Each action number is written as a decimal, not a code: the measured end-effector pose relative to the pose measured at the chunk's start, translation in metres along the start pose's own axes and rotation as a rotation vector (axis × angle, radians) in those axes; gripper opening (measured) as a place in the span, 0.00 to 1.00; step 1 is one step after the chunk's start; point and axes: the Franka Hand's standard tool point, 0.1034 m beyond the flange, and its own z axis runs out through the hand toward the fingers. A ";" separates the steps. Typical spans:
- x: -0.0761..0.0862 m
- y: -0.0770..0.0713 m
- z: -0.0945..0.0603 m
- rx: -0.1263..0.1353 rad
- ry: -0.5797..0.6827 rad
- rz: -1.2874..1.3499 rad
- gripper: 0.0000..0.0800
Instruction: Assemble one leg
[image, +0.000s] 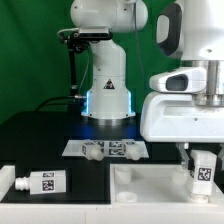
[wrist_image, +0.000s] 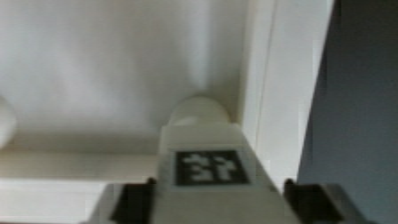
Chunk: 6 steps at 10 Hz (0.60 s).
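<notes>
At the exterior view's right, the pincer (image: 201, 158) is closing on the leg (image: 203, 173), which stands upright at a corner of the wide white board (image: 140, 186). It looks a light, stiff, rather slick plastic peg, best held across its thick tagged body. Only the wrist view shows its far end close by the board's wall — the exterior view alone shows another leg (image: 40, 183) lying on the worktop (image: 40, 135).

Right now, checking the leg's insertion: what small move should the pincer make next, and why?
Probably close it gently: the pincer isn't yet gripping the leg, which stands upright at a corner of the white board, and it doesn't look seated yet.
</notes>
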 end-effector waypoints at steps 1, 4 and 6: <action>0.000 0.000 0.000 0.000 0.000 0.062 0.36; 0.002 -0.001 0.001 -0.003 0.012 0.402 0.36; 0.005 0.001 0.002 0.023 -0.018 0.711 0.36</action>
